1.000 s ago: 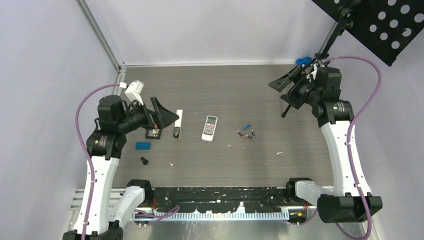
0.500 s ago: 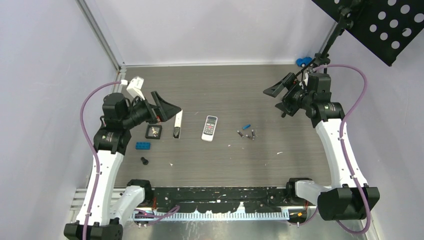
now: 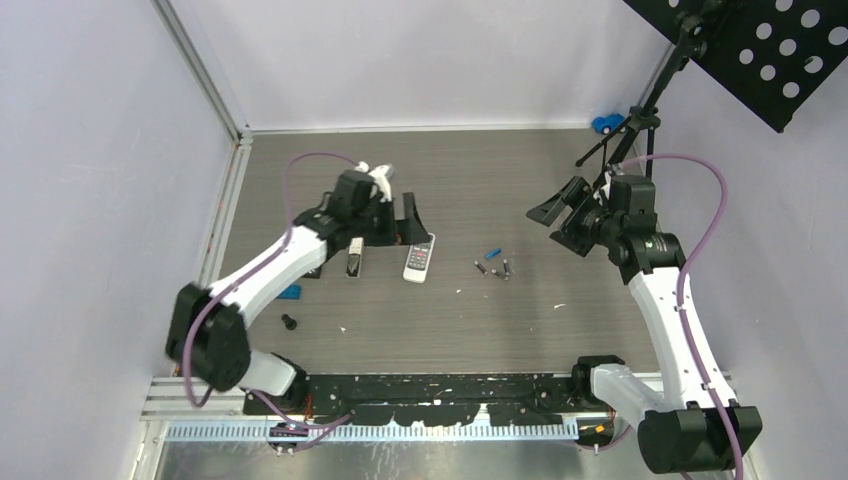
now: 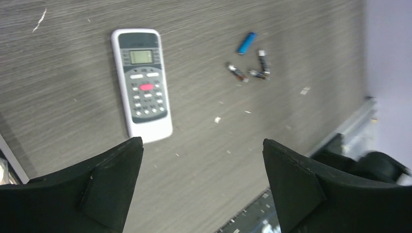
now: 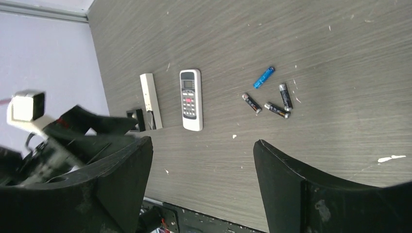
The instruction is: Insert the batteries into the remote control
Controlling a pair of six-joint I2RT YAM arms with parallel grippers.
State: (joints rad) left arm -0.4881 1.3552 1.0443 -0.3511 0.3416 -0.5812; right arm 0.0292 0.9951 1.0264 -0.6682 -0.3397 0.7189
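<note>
Low in the top view, near the arm bases, I see a small black knob [image 3: 289,322] at the lower left of the table [image 3: 480,180]. Just above it is a blue brick [image 3: 291,292].

Next comes the middle row. A long white and black bar [image 3: 354,262] lies left of middle, and my left arm crosses over its top end. Just right of the bar lies the white remote [image 3: 420,256], flat, with its buttons facing up. In the left wrist view the remote [image 4: 141,82] sits at the upper left. The batteries [image 3: 494,268] lie right of the remote, a little apart from it. There are three, close together, flat on the table. A small blue stick [image 3: 492,253] lies just above them. None of the batteries touches the remote.

My left gripper [image 3: 412,222] hangs just above the top end of the remote. Its two fingers are spread wide apart and it has nothing in them. My right gripper [image 3: 556,222] is up in the air, right of the batteries. Its fingers are spread wide too, with nothing between them.

Farthest away, in the upper right corner of the table, sits a small blue thing. I cannot tell what it is.
</note>
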